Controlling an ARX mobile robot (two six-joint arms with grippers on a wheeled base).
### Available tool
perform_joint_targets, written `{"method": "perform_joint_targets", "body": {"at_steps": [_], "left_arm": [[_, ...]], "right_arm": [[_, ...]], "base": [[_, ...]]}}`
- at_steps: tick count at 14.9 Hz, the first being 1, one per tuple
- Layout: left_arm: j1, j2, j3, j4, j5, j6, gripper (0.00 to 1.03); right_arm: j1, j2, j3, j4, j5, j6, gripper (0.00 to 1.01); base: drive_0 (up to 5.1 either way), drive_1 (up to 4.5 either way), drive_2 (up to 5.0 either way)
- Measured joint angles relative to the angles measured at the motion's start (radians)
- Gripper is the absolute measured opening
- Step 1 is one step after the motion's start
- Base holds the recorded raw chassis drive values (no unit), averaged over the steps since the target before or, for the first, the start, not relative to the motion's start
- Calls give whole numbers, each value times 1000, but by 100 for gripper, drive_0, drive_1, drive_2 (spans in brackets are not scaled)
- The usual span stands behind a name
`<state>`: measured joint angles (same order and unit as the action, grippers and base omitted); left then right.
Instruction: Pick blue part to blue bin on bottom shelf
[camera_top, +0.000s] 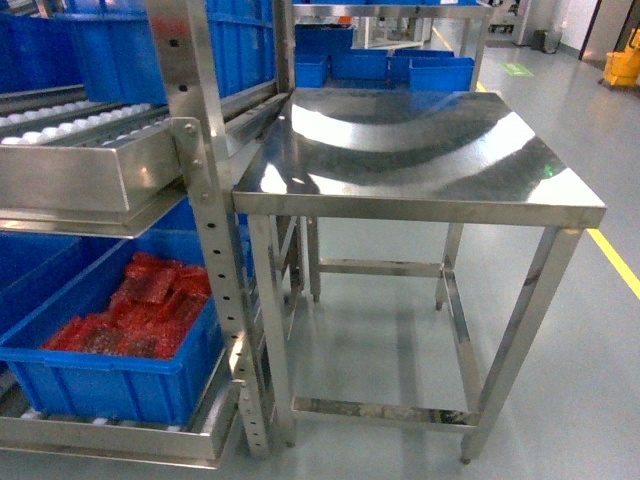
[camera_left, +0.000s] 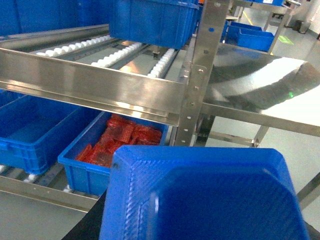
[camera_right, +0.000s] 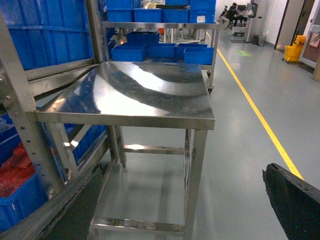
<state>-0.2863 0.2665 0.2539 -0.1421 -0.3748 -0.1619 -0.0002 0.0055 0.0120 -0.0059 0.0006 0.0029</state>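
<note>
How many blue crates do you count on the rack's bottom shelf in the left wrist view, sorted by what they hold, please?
Blue crate with red packets: 1
Blue bin with nothing showing inside: 1
Total in clear view on the bottom shelf: 2

Shiny steel worktop (camera_top: 420, 150) on four legs over glossy grey floor (camera_right: 250, 150), yellow line (camera_right: 255, 107) running along the aisle; yellow mop bucket (camera_right: 295, 50) by far wall.
</note>
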Motion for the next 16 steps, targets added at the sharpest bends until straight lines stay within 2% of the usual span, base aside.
{"method": "perform_joint_targets", "body": {"at_steps": [16], "left_arm": [[0,-1,0,1,-2,0,43]], "right_arm": [[0,0,0,0,0,0,98]], "base": [[-501,236,236]]}}
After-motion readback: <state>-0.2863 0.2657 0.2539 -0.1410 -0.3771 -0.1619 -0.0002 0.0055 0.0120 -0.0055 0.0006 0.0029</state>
